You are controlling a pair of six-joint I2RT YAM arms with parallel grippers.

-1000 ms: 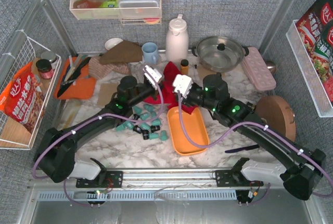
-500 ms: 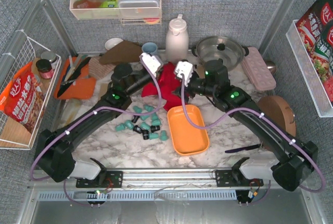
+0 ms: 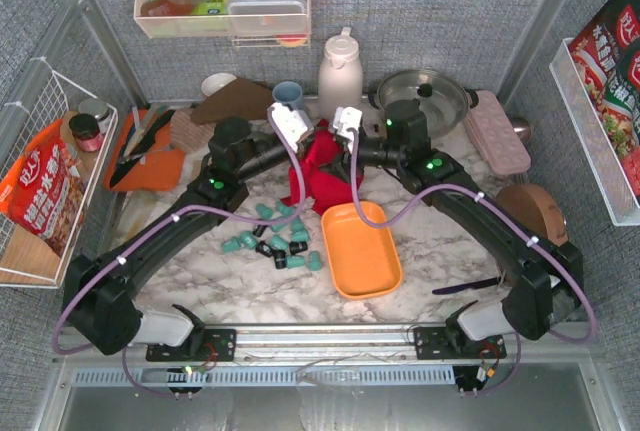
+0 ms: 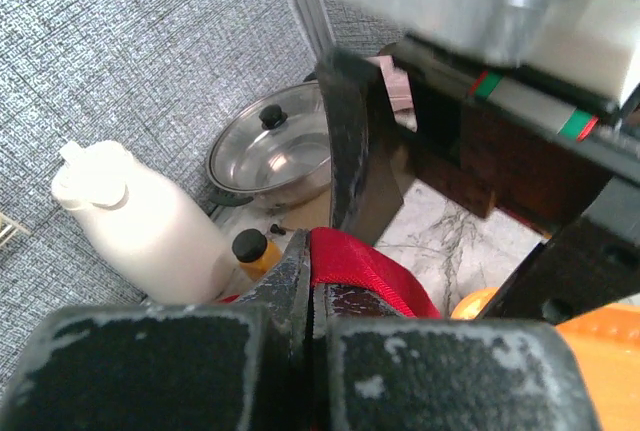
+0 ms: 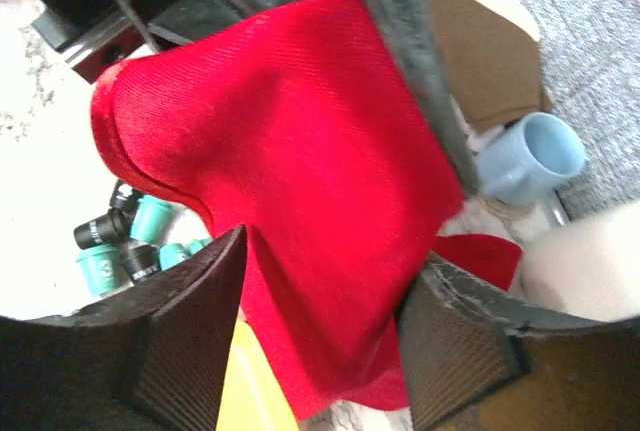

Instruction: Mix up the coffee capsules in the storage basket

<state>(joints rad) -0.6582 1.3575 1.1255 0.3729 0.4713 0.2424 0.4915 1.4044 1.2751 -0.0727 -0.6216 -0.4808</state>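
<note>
I am reaching both arms inward, left gripper (image 4: 310, 281) clamping the red cloth (image 5: 280, 151), right gripper (image 5: 320, 301) gaping around its hanging fold (not pinching), while the coffee capsules (image 3: 278, 236) are lying on the table (image 3: 250, 291) at 7 o'clock from my fingers, at the storage basket's (image 3: 362, 251) 9 o'clock.

A red cloth (image 3: 322, 179) is bunching up at mid-table. Beyond it, a white jug (image 3: 340, 76) is standing between a blue mug (image 3: 289, 101) on the left and a lidded steel pot (image 3: 425, 101) on the right. A pink egg tray (image 3: 497, 131) is lying just right of the pot.
</note>
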